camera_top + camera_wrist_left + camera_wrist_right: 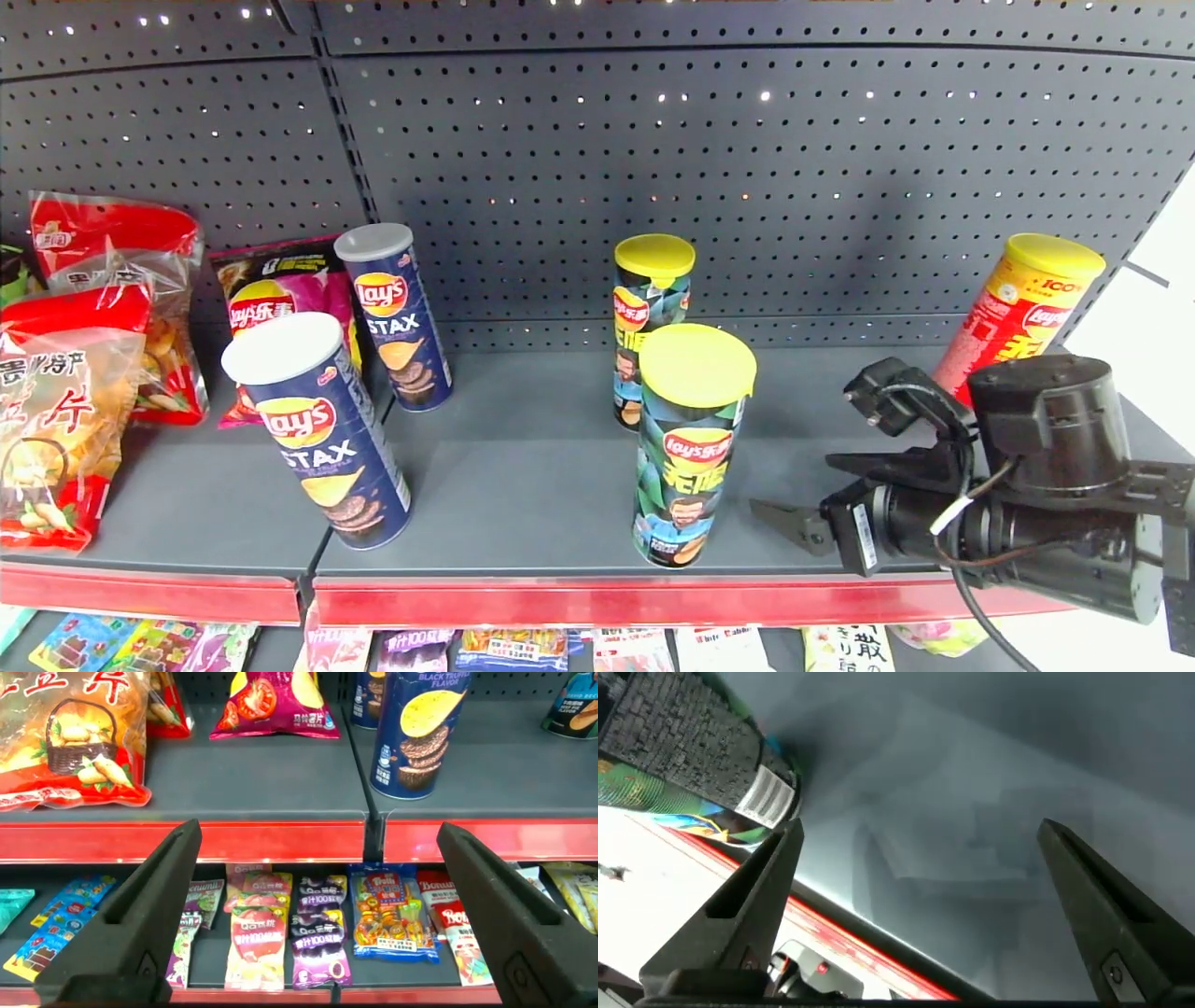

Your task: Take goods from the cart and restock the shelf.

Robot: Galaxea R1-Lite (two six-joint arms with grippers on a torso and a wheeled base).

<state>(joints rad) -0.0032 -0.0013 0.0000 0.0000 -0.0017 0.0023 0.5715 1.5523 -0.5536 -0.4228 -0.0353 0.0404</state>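
- At 4 o'clock in the head view, the right gripper [794, 485] hangs over the front edge of the shelf [523, 485], jaws spread and empty.
- At its 9 o'clock, just beside it, a green can [691, 448] stands upright with a yellow lid.
- A second green can [651, 317] stands farther back, at 11 o'clock.
- A red can [1018, 308] stands at 1 o'clock, near the back panel.
- The left gripper [318, 915] is wide open and empty before the shelf's red lip, with a blue can [416, 737] at its 12 o'clock.

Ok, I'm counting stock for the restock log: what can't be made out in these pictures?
Rear green can: lower half hidden by the front green can, head view.
Red can: base hidden by the right arm, head view.
Lower shelf packets: cut off by the bottom edge, head view.
Blue can: upper part cut off by the frame edge, left wrist view.
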